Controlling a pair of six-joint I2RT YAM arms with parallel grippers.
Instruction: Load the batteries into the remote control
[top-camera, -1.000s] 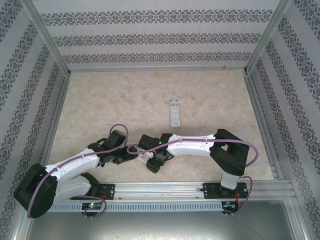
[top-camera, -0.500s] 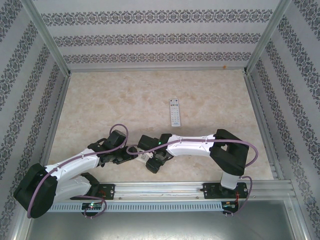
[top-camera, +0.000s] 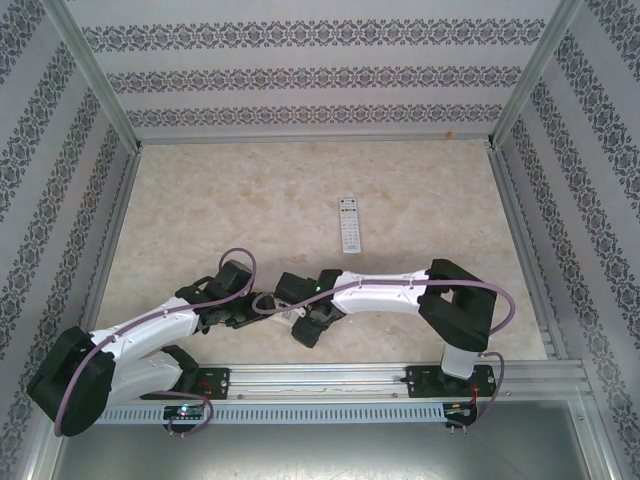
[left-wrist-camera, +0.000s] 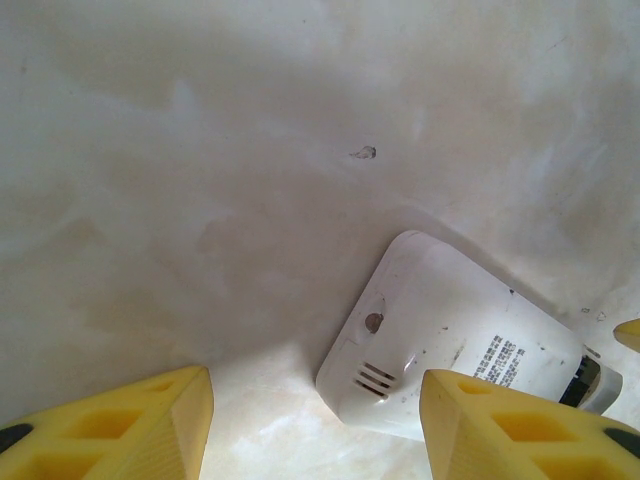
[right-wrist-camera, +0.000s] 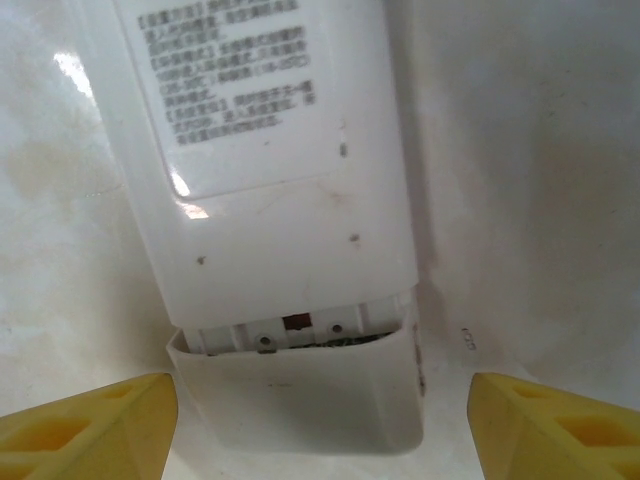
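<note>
Bench (top-camera: 200, 200): pale marble.
Remote (right-wrist-camera: 270, 230): face-down, long axis centred in right hand (right-wrist-camera: 325, 425).
Grips: right hand and left hand (left-wrist-camera: 320, 425) both released; right nearer battery cover (right-wrist-camera: 290, 395).

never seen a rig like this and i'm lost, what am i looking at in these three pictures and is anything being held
These are two white robot arms bolted at the near edge of a table. Each ends in a gripper with two yellow fingers. The wide picture is taken from above and behind the arms. The two close-ups come from a camera on each wrist.

A white remote lies alone mid-table. A second remote lies face down between the arms, its back cover slid partly off. The left gripper sits at its rounded end and the right gripper straddles its cover end. Both are open, holding nothing.
</note>
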